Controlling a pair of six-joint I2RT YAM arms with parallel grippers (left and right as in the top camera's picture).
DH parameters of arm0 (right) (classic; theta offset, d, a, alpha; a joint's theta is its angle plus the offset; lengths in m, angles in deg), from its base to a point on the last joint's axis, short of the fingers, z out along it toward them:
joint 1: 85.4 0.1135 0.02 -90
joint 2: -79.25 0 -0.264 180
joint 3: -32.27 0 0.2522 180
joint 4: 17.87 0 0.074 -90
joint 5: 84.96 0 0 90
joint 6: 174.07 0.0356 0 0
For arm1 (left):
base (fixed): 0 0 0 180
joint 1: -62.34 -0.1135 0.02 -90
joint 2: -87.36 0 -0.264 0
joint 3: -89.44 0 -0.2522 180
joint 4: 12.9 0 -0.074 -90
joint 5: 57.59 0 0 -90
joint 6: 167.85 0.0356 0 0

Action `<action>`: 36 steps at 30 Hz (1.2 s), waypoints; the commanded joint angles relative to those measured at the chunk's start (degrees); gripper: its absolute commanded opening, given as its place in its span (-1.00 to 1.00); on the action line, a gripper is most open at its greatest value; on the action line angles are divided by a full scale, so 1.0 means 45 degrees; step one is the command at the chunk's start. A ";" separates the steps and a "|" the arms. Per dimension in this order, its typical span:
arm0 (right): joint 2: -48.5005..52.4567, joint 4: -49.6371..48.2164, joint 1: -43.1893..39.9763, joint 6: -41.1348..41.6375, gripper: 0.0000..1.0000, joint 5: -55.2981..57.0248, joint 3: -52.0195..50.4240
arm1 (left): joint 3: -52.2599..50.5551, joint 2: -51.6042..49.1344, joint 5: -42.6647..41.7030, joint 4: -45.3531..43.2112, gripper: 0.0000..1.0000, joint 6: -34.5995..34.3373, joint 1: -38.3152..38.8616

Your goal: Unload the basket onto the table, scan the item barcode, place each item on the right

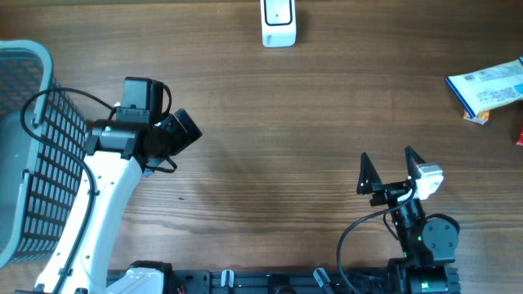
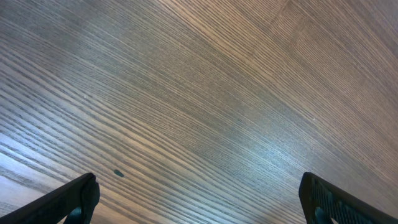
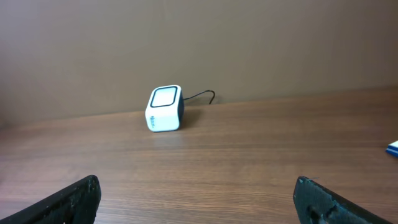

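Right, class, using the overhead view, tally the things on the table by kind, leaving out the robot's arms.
White scanner: 1
Mesh basket: 1
Blue and white packet: 1
Red thing, cut off at the picture's edge: 1
Orange thing, under the packet: 1
Total: 5

A white scanner (image 3: 165,109) sits left of centre on the wooden table (image 3: 249,168), its cable (image 3: 202,94) trailing right. Dark fingertips (image 3: 71,202) occupy both bottom corners, spread wide. A blue packet (image 3: 393,149) pokes in at the right edge.

Grey plastic lattice basket (image 1: 49,180) sits at left edge of brown wood-grain table (image 1: 270,139); small red thing (image 1: 520,134) cut off at right edge.
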 commanded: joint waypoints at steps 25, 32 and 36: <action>-0.0151 -0.0034 0.0024 -0.0656 1.00 0.0389 -0.0015 | -0.0573 0.0627 -0.0364 -0.1219 1.00 0.1967 -0.0078; -0.0151 -0.0034 0.0024 -0.0656 0.99 0.0389 -0.0015 | -0.6271 0.6101 -0.3332 -0.6761 1.00 0.6494 -0.0165; -0.0151 -0.0034 0.0024 -0.0656 0.99 0.0389 -0.0015 | -0.9355 1.1356 -0.3332 -0.7631 1.00 0.6499 -0.0452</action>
